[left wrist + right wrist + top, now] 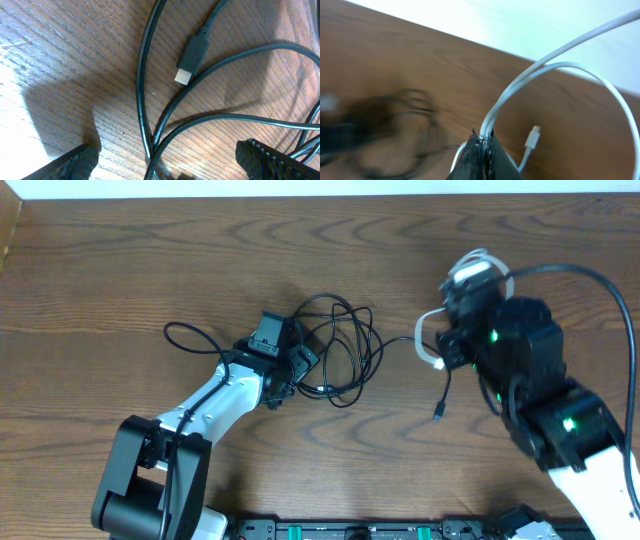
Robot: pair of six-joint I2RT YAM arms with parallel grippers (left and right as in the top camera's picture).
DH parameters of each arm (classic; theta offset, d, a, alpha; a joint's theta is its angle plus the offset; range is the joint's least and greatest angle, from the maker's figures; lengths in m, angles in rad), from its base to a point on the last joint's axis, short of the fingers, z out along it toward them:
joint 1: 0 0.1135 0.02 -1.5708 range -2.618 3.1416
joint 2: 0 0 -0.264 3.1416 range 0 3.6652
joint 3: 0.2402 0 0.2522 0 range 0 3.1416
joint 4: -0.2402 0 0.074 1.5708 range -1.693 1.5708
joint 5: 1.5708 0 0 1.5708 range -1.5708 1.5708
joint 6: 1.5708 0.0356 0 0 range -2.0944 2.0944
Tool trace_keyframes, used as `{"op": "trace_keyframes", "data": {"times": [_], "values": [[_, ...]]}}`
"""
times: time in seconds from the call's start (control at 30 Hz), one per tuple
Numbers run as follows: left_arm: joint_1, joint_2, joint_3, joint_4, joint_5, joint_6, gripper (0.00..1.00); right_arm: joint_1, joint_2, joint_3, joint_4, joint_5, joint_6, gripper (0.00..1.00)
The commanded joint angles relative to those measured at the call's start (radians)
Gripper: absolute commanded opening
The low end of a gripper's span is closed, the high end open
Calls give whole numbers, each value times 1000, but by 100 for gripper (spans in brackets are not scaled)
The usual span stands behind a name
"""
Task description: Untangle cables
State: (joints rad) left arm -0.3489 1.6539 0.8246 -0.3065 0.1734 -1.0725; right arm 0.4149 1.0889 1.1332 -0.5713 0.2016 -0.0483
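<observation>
The left gripper, jaws spread wide, hovers over the black cables tangled on the table while the right gripper, clamped on the white cable, holds it aside, so the next move is probably carrying the white cable off to the right.

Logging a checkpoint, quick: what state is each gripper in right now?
Left gripper: open, gripping nothing; black cables lie under it.
Right gripper: closed on the white cable.

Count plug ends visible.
3: black plug at the left claw; white plug by the right claw; second black plug near it. The tangle may hide more.
</observation>
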Motion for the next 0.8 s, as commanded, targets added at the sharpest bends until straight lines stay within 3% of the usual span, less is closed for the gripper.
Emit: {"op": "trace_keyframes", "data": {"times": [0.0,0.3,0.47,0.63,0.77], "values": [[5,91,-86,-48,-59,6,95,-126,55,4,4,163,65,1],[5,91,-86,-48,-59,6,95,-607,222,4,96,120,63,1],[5,91,-86,-48,-58,6,95,-799,352,4,141,49,92,1],[5,91,-86,-46,-58,-13,95,-916,458,3,109,-74,232,1],[5,91,-86,-44,-58,-62,95,-968,525,3,126,-111,239,1]]}}
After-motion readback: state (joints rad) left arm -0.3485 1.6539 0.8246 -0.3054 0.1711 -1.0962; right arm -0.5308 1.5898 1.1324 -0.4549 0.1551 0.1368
